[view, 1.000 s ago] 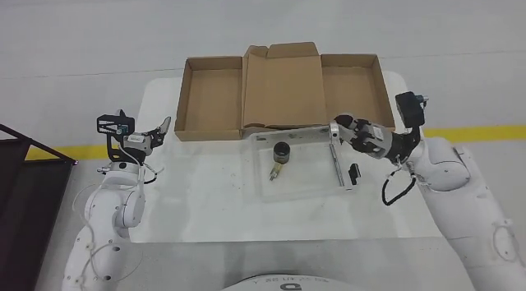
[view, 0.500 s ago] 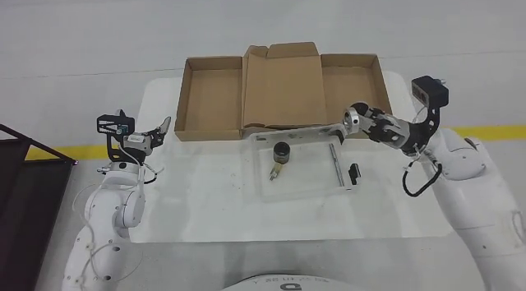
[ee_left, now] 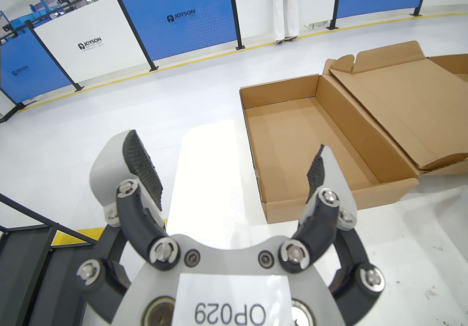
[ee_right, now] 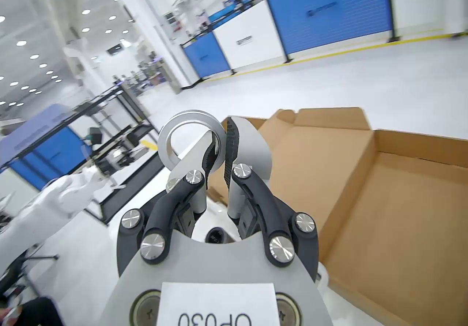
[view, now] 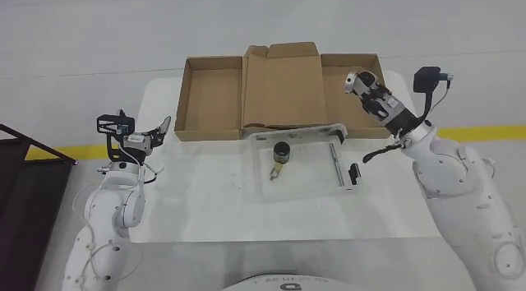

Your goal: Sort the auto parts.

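Cardboard box (view: 283, 85) lies open along the far side of the white table (view: 205, 209). Just near of it, a clear tray (view: 312, 177) holds a dark cylinder (view: 281, 154) and a thin bar (view: 335, 163). The right gripper (ee_right: 219, 144) pinches a metal ring (ee_right: 190, 118) over the box's right compartment. The left gripper (ee_left: 226, 141) hangs spread wide at the table's left edge.

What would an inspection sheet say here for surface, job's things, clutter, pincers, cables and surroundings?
Surface: white table, carrying a cardboard box and a clear tray.
Job's things: metal ring held over the box's right compartment; dark cylinder, small brass-coloured part, small black part and thin metal bar at the tray.
Clutter: nothing seen.
Pincers: right pincer shut on the metal ring; left pincer open, by the table's left edge.
Cables: black cable hangs beside the right arm.
Surroundings: yellow floor line, blue and white partitions.
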Robot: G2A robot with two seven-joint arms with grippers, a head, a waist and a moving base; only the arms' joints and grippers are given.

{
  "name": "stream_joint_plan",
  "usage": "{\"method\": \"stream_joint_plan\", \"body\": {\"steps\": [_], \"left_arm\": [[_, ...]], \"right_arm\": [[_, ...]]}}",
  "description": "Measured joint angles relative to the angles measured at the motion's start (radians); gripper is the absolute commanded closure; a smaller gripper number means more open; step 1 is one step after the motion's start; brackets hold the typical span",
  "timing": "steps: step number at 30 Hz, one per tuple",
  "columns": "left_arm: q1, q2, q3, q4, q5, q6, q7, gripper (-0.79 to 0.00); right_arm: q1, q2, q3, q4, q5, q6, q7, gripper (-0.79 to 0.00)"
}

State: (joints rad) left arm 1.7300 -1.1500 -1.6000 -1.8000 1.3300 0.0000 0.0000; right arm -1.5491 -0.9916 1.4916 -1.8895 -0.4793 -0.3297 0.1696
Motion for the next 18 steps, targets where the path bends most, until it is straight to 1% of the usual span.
{"method": "stream_joint_plan", "body": {"steps": [2, 4, 15, 17, 18], "left_arm": [[0.0, 0.0, 0.0, 0.0, 0.0, 0.0, 0.0, -0.785], [0.0, 0.0, 0.0, 0.0, 0.0, 0.0, 0.0, -0.785], [0.0, 0.0, 0.0, 0.0, 0.0, 0.0, 0.0, -0.785], [0.0, 0.0, 0.003, -0.006, 0.005, -0.004, 0.003, -0.785], [0.002, 0.001, 0.013, -0.023, 0.021, -0.018, 0.009, -0.785]], "right_arm": [[-0.007, -0.005, -0.021, -0.019, -0.063, 0.064, -0.043, 0.0], [-0.011, -0.009, -0.033, -0.024, -0.09, 0.095, -0.061, 0.0], [-0.011, -0.009, -0.034, -0.024, -0.089, 0.095, -0.061, 0.0], [-0.012, -0.009, -0.037, -0.033, -0.116, 0.122, -0.059, 0.0], [-0.013, -0.01, -0.048, -0.047, -0.153, 0.155, -0.058, 0.0]]}}
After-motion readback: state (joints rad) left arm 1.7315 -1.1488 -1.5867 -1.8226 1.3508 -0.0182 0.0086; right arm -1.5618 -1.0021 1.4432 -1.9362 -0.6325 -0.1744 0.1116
